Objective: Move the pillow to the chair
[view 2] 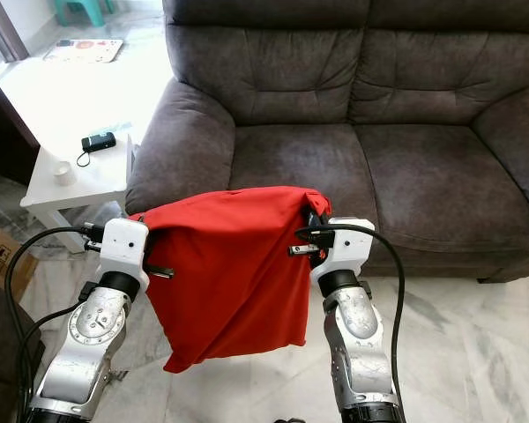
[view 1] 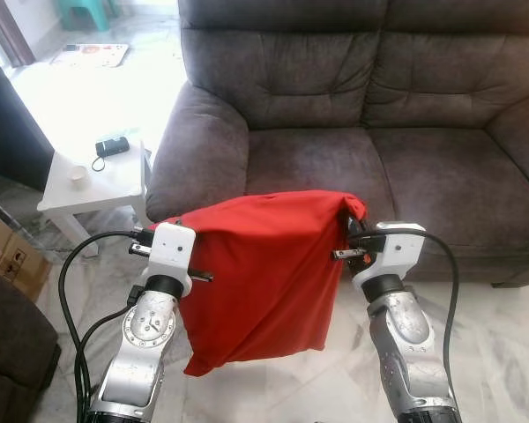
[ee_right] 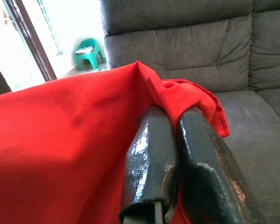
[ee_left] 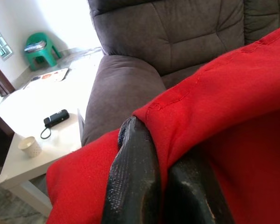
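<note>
Both grippers carry the red pillow in the air, in front of the sofa.

The pillow (view 1: 264,273) hangs limp between the two arms, above the floor (view 1: 502,352) and just before the grey sofa (view 1: 379,132). The left gripper (ee_left: 154,154) has its jaws closed on one upper corner of the fabric, and the right gripper (ee_right: 175,126) has its jaws closed on the other upper corner. To do this step well, I think both arms should stay at the same height and the same distance apart, so the cloth does not slip out. The lower edge should stay clear of the floor and of the small white counter (view 1: 115,181) on the left.
</note>
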{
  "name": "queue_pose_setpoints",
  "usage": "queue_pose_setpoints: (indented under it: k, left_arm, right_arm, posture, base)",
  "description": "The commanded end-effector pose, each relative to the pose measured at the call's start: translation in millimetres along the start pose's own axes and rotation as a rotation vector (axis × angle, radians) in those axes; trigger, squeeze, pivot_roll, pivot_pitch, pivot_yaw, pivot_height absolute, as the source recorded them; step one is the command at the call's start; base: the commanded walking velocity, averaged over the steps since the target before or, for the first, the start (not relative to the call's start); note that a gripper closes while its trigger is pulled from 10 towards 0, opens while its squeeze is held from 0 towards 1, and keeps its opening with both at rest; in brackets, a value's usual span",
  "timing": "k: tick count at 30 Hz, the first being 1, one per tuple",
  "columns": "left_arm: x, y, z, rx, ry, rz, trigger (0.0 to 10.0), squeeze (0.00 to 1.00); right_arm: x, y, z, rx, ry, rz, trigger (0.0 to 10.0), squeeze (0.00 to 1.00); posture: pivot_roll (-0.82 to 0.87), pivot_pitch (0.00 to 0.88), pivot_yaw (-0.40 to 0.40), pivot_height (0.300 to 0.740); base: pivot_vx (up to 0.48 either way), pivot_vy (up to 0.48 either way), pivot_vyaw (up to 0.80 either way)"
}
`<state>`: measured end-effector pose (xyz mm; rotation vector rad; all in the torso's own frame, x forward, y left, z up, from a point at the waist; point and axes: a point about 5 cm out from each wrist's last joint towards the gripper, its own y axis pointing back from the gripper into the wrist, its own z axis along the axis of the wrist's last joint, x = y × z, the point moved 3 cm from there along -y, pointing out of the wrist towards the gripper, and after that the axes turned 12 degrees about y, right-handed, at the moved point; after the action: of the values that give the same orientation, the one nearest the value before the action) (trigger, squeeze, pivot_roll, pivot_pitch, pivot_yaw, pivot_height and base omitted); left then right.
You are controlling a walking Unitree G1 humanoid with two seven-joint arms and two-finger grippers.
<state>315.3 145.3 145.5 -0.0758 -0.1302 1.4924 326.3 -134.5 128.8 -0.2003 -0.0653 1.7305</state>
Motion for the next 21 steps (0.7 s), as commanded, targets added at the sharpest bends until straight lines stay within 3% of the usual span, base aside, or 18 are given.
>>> queue_pose_setpoints:
  k: [1,5,17,21]
  left_arm:
    - [3.7,-0.9,21.7,-0.096,0.004,0.007,10.0,0.00]
    - [6.2,-2.0,21.0,-0.091,0.000,0.020,10.0,0.00]
    - [8.6,-2.8,21.0,-0.090,-0.002,0.029,10.0,0.00]
    - [11.3,-3.3,21.0,-0.090,-0.005,0.036,10.0,0.00]
  right_arm:
    - [-4.1,-3.6,15.1,-0.056,0.003,-0.020,10.0,0.00]
    - [-2.8,-6.2,18.3,-0.065,0.007,-0.013,10.0,0.00]
    - [0.0,-12.3,20.0,-0.057,-0.005,0.004,10.0,0.00]
    - [0.2,-13.7,21.7,-0.068,-0.016,0.008,10.0,0.00]
  posture:
    - [0.09,0.095,0.025,0.740]
    - [0.09,0.109,0.024,0.740]
    - [0.08,0.125,0.019,0.740]
    - [0.08,0.128,0.016,0.740]
  base:
    - [0.000,0.000,0.00]
    - [0.000,0.000,0.00]
    - [0.000,-0.311,0.00]
    - [0.000,-0.310,-0.80]
